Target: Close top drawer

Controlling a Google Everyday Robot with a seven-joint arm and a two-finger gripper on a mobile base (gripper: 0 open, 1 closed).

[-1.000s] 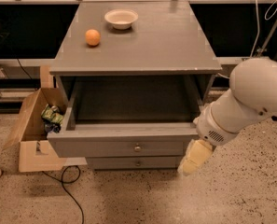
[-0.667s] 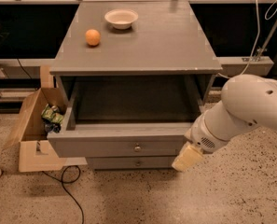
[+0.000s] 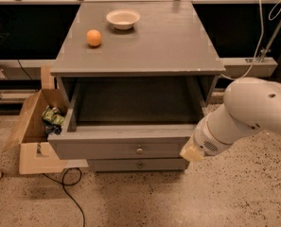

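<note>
The top drawer (image 3: 102, 148) stands pulled well out of the grey cabinet (image 3: 154, 46), its deep box open to view and its flat front panel toward the near side. One small round silver knob (image 3: 139, 150) sits at the middle of that panel. Just under it a lower drawer (image 3: 116, 165) with its own knob lies further back in the cabinet.

The gripper (image 3: 193, 151), a cream-coloured tip on the thick white arm (image 3: 246, 112), is at the right end of the top drawer's front panel, touching it or very close to it. Whether it is open or closed cannot be told from this view.

On the cabinet's top, toward the far left, lies an orange (image 3: 94, 38). A white bowl (image 3: 123, 19) sits further back and to the right of it, apart from it.

To the left of the cabinet, on the speckled floor (image 3: 225, 197), stands an open cardboard box (image 3: 31, 126) holding green packets (image 3: 52, 117). A dark cable (image 3: 70, 193) loops across the floor near it.
</note>
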